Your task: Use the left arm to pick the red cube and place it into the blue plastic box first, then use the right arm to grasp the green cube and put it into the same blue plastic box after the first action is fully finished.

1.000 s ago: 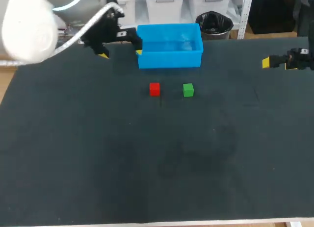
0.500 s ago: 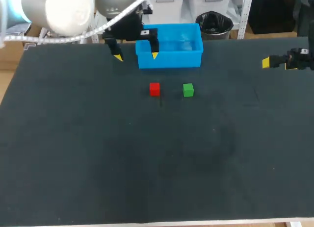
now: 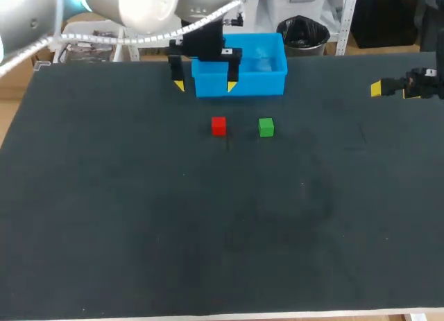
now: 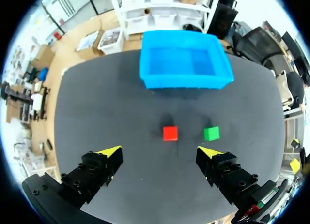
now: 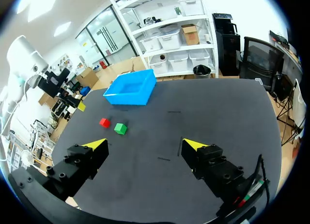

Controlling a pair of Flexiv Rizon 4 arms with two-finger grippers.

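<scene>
red cube (image 3: pixel 218 126) on table | green cube (image 3: pixel 266 127) beside it | blue plastic box (image 3: pixel 243 73) beyond both, apart

Red cube (image 3: pixel 218 126), green cube (image 3: pixel 266 127) and blue box (image 3: pixel 243 84) are plain-coloured; table (image 3: pixel 208 217) is black.

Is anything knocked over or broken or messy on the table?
No, nothing stands out. The small red cube and the small green cube sit flat, side by side but apart, on the dark table in front of the blue plastic box, which stands upright and looks empty and undamaged.
</scene>
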